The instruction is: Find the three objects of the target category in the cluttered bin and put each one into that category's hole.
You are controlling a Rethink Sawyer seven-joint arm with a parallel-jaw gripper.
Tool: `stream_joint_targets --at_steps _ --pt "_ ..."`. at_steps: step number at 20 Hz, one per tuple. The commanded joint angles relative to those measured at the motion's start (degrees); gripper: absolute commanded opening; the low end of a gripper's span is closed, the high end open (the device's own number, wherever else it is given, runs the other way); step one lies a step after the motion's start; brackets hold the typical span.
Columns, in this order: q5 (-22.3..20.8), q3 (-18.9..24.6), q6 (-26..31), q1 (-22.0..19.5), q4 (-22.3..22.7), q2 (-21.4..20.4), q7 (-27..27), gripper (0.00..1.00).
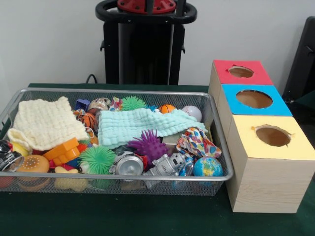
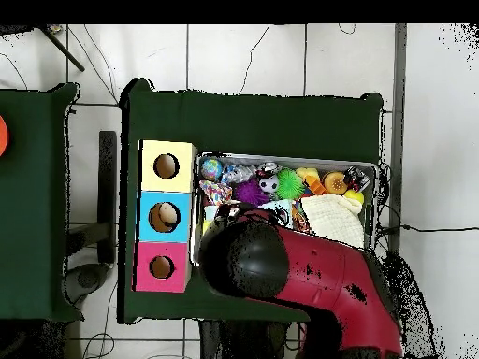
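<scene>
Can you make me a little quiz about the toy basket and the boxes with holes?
1. True or false: the box nearest the camera in the front view has a yellow top.
2. What lies across the middle of the basket? A) a mint green cloth B) a book C) a shoe
3. Fill in: the purple spiky ball sits just in front of the ____ cloth.

Key: 1 true; 2 A; 3 green. The gripper's fingertips show at the top of the front view; the red arm shows from overhead.
</scene>
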Motion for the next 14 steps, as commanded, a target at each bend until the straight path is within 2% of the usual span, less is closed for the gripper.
stream_joint_targets --at_steps 1,14 --pt "-1.0 5.3 2.8 -2.3 5.8 0.5 -4.1 1.00" --pt "-2.1 6.3 -0.1 -4.1 7.4 1.3 -4.2 1.00"
